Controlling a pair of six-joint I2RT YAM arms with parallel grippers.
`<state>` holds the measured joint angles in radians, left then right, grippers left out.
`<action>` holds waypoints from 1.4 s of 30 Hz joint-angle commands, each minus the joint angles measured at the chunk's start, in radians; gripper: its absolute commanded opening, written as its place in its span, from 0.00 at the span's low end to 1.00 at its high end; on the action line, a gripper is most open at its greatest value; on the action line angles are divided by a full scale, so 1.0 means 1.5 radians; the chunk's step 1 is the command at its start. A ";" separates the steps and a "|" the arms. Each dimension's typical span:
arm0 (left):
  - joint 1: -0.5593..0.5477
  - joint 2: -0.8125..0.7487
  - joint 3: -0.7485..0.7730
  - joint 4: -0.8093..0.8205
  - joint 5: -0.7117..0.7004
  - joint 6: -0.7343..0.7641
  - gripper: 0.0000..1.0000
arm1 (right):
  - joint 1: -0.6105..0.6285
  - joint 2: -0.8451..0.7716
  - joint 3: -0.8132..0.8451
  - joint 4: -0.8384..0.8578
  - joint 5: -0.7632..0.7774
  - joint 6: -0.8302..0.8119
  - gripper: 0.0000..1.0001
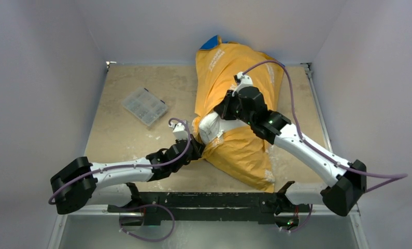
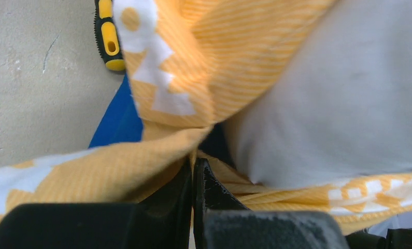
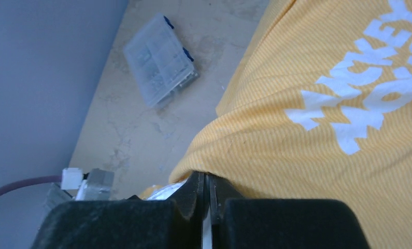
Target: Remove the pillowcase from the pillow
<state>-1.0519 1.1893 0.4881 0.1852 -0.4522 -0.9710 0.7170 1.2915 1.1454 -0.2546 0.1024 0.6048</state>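
Fingers (image 2: 214, 193) of left gripper (image 2: 194, 168) and right gripper (image 3: 207, 182) clamp the pillowcase (image 1: 235, 78); only the left wrist view reveals a yellow-black handle (image 2: 110, 39).

Near-left base: the left white-and-black arm (image 1: 123, 171) runs right toward the counter's middle, forearm stretched out, purple cable looped over the wrist. Its left black two-finger tool (image 2: 194, 174) is pinched tight on a fold of the orange-yellow striped fabric pillowcase (image 2: 229, 57). Near-right base: the right white-and-black arm (image 1: 307, 150) angles far-left. Its right black two-finger tool (image 3: 206, 189) has fingers together, tips nipping the pillowcase.
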 commanded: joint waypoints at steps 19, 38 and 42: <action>-0.014 -0.110 0.014 -0.169 -0.013 0.039 0.47 | -0.057 -0.106 -0.066 0.341 -0.089 0.030 0.00; -0.014 -0.182 0.147 -0.174 -0.033 0.042 0.54 | -0.058 -0.084 -0.198 0.450 -0.164 0.056 0.00; -0.013 -0.121 0.152 -0.084 -0.055 0.047 0.55 | -0.057 -0.073 -0.223 0.498 -0.204 0.064 0.00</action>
<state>-1.0679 0.9356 0.6834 -0.0792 -0.4648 -0.8997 0.6338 1.1866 0.8196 0.2749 -0.1280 0.6739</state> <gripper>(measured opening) 0.544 0.018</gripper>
